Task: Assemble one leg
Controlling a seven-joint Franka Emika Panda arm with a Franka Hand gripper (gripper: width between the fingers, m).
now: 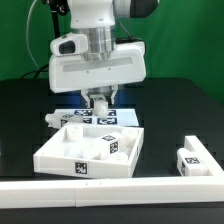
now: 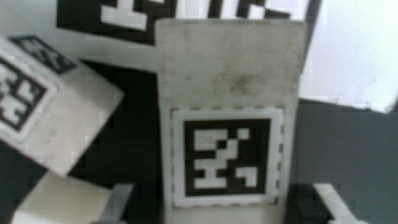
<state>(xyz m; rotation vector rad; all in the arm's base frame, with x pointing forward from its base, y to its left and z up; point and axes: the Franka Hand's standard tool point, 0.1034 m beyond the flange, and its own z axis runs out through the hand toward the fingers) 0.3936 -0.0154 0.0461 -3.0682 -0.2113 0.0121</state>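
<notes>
The leg (image 2: 222,110) is a tall white block with a black-and-white tag on its face. In the wrist view it stands between my two fingers. My gripper (image 2: 217,203) is closed on the leg. In the exterior view my gripper (image 1: 100,101) is low over the marker board (image 1: 88,116), behind the tray-like piece. There the leg shows between and below the fingers.
The wide white tray-like piece (image 1: 62,152) lies in front of the gripper. A rounded tagged piece (image 1: 196,157) lies at the exterior view's right and a small white part (image 1: 50,120) at its left. Another tagged white piece (image 2: 39,100) lies beside the leg. A white rail (image 1: 110,187) runs along the front.
</notes>
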